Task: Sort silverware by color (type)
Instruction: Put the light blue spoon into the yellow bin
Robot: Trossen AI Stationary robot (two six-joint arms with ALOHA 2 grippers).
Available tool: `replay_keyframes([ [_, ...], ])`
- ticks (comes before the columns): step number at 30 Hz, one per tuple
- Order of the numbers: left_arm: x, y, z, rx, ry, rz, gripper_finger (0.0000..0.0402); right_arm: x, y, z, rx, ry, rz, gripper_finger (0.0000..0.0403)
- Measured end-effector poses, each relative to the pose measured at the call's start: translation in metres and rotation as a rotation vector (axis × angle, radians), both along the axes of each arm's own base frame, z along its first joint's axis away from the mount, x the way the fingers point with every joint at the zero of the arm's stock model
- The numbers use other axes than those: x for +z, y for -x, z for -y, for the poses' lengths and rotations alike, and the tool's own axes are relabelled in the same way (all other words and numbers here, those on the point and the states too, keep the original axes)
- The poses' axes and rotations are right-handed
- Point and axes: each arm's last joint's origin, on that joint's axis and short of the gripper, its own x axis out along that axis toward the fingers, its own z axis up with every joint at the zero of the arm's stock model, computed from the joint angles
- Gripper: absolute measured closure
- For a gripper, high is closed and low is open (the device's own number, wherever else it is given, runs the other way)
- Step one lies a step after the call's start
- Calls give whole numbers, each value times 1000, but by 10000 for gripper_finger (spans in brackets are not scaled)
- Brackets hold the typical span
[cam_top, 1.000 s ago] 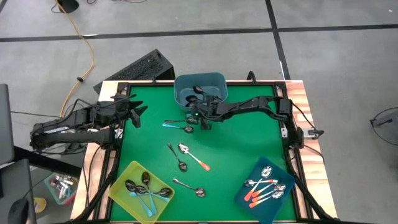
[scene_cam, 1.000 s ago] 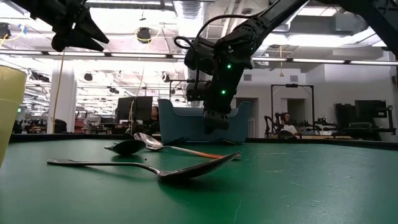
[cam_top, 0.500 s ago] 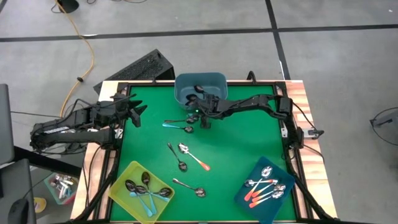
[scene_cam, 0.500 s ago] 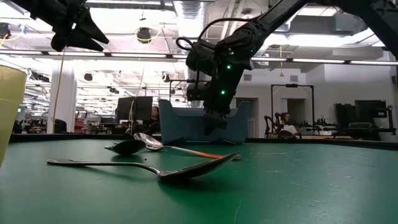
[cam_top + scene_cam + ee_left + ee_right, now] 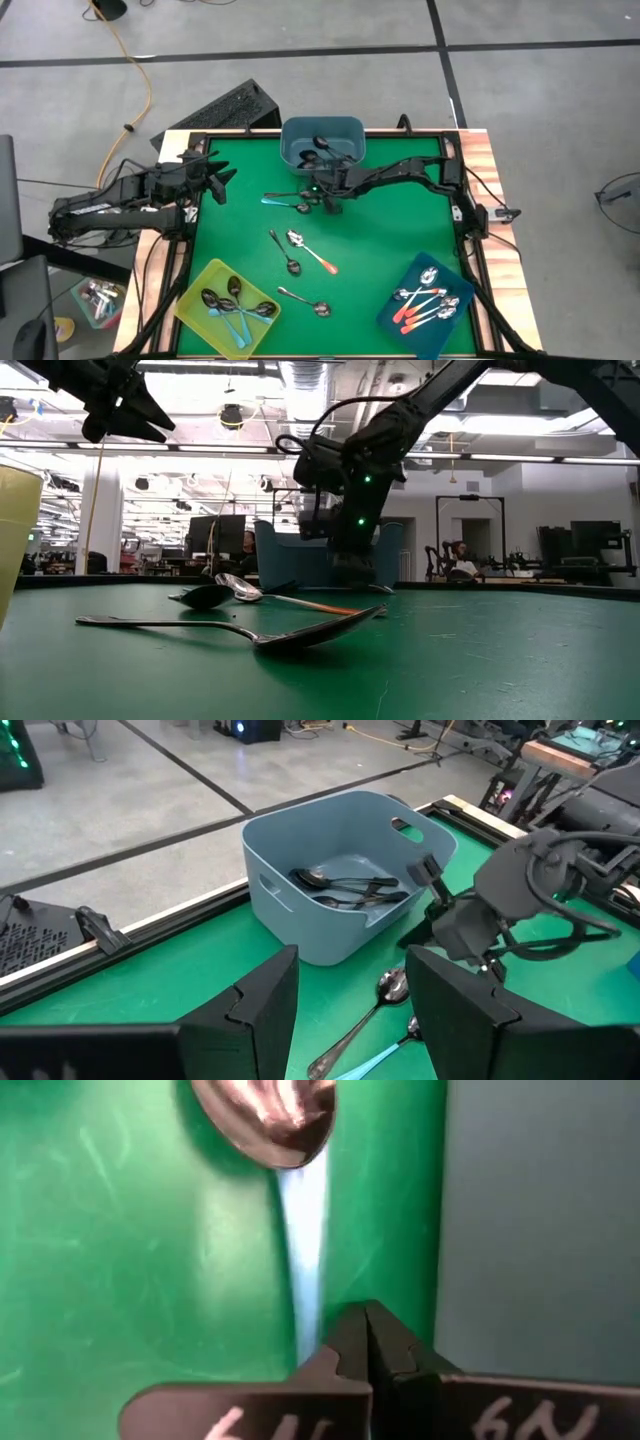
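Note:
Spoons lie about the green mat. A light-blue-handled spoon [image 5: 283,204] and a dark metal one [image 5: 285,196] lie before the grey-blue bin [image 5: 285,140]. My right gripper [image 5: 330,205] is shut, low over the mat beside them. In the right wrist view the light-blue-handled spoon [image 5: 300,1230] runs toward that gripper [image 5: 367,1325]. Farther toward the near edge lie an orange-handled spoon [image 5: 312,252] and two dark spoons [image 5: 285,252] [image 5: 305,302]. My left gripper [image 5: 222,180] hangs open above the mat's left edge. My right gripper slants down from the table's right, its shut fingertips [image 5: 345,1345] beside the spoon's light-blue handle [image 5: 308,1315], which lies flat on the mat. I cannot tell whether they touch it.
The grey-blue bin at the far edge holds dark spoons. At the near left, a yellow bin [image 5: 195,285] holds light-blue-handled ones. A dark blue bin [image 5: 440,270] at the near right holds orange-handled ones. A raised frame borders the mat.
My right gripper has sunk toward the mat next to the spoons before the grey-blue bin, rolling slightly, and has stayed shut. The spoons have not moved.

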Motion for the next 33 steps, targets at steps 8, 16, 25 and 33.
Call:
replay_keyframes([
  [8,0,0,0,0,0,0,232,22,1,-62,173,-90,-67,403],
  [16,0,0,0,-4,2,-4,232,69,-1,-118,200,-154,55,395],
  [25,-2,-1,3,-101,50,-9,232,138,17,-148,368,-499,184,359],
  [33,-3,-1,3,-106,54,-17,232,144,33,-165,565,-476,77,308],
])
